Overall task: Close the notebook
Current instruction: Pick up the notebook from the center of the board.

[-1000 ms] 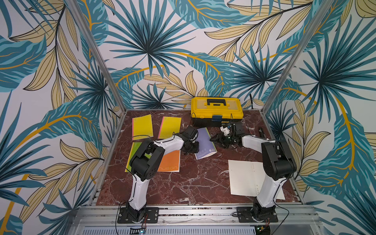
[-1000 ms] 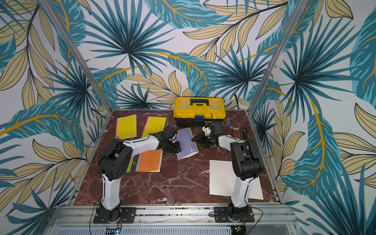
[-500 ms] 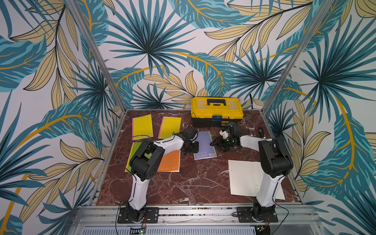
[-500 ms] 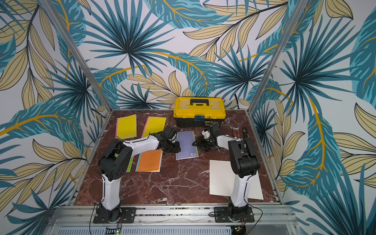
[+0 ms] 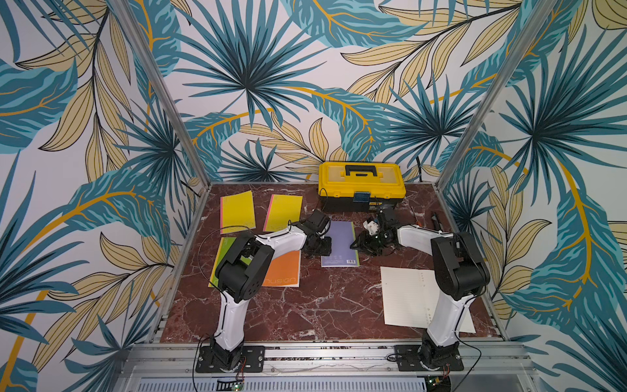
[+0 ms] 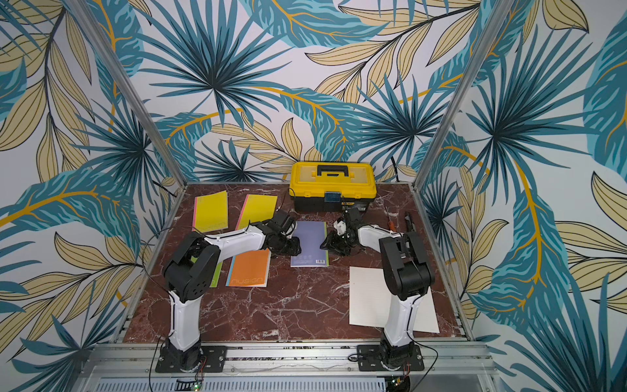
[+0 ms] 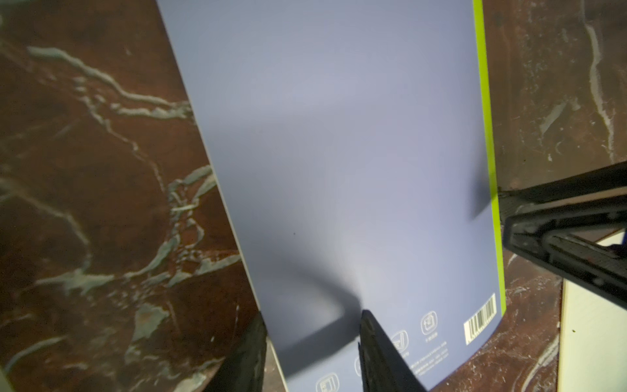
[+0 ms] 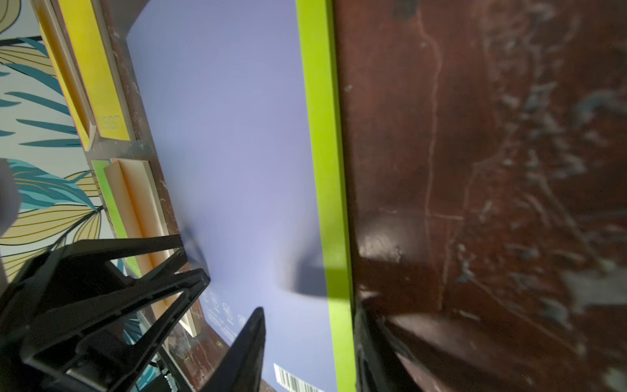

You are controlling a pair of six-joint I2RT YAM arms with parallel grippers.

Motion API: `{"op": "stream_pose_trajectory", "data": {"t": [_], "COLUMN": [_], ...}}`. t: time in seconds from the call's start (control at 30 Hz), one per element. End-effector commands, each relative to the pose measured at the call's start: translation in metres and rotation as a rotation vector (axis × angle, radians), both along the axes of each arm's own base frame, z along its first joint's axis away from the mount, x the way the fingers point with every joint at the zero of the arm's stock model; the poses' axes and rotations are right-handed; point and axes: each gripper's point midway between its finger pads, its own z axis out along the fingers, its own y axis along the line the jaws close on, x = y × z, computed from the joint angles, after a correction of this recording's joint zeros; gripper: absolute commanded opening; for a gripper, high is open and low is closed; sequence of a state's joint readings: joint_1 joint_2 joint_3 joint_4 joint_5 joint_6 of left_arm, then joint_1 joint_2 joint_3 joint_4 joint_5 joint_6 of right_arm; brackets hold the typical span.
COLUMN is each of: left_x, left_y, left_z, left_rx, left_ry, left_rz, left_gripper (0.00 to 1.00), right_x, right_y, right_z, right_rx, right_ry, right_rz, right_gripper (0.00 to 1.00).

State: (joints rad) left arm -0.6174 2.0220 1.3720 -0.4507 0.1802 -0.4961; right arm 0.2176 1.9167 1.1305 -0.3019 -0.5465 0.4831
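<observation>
The notebook point(image 5: 339, 244) point(image 6: 310, 244) lies shut and flat on the marble table, lavender back cover up, with a green spine strip and a barcode at its near corner. My left gripper point(image 5: 319, 247) point(image 6: 291, 247) is low at its left edge. In the left wrist view the left gripper point(image 7: 312, 315) is open, one finger over the cover point(image 7: 356, 152) and one over the table. My right gripper point(image 5: 360, 242) point(image 6: 330, 244) is at the spine side. In the right wrist view it point(image 8: 308, 310) is open too, straddling the green strip point(image 8: 322, 152).
A yellow toolbox point(image 5: 361, 185) stands behind the notebook. Two yellow notebooks point(image 5: 237, 212) point(image 5: 283, 212) lie at the back left, and an orange one point(image 5: 283, 271) beside a green one point(image 5: 224, 251) under the left arm. A white sheet point(image 5: 407, 295) lies front right. Small tools point(image 5: 436, 219) lie at the right edge.
The notebook's cover, raised and tilted a second ago, now lies flat and square. The right gripper's jaws have narrowed. The left gripper's jaws have widened slightly.
</observation>
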Motion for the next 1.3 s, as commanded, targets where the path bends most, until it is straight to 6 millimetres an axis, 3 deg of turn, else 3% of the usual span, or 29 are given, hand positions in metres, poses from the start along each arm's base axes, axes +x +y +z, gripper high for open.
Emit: {"op": "stream_pose_trajectory", "data": {"t": [0.0,0.3,0.57,1.27], "left_x": [-0.013,-0.013,-0.016,-0.025], "left_y": [-0.005,0.007,0.005,-0.008], "left_z": [0.01,0.009,0.005,-0.007], "left_rx": [0.008,0.072,0.06,0.011], "left_ry": [0.001,-0.004,0.013,0.058], "left_rz": [-0.048,-0.028,-0.04,-0.063], "left_gripper": [0.46,0.47,0.47,0.44], "right_x": [-0.039,-0.041,-0.039,-0.018], "right_y": [-0.002,-0.003,0.004,0.039], "right_z": [-0.03,-0.03,-0.025,0.046], "right_rx": [-0.069,-0.07,-0.018,0.244], "right_ry": [0.149,0.147,0.128,-0.038], "right_rz": [0.031,0.022,0.023,0.016], "right_gripper": [0.38,0.23,0.12,0.15]}}
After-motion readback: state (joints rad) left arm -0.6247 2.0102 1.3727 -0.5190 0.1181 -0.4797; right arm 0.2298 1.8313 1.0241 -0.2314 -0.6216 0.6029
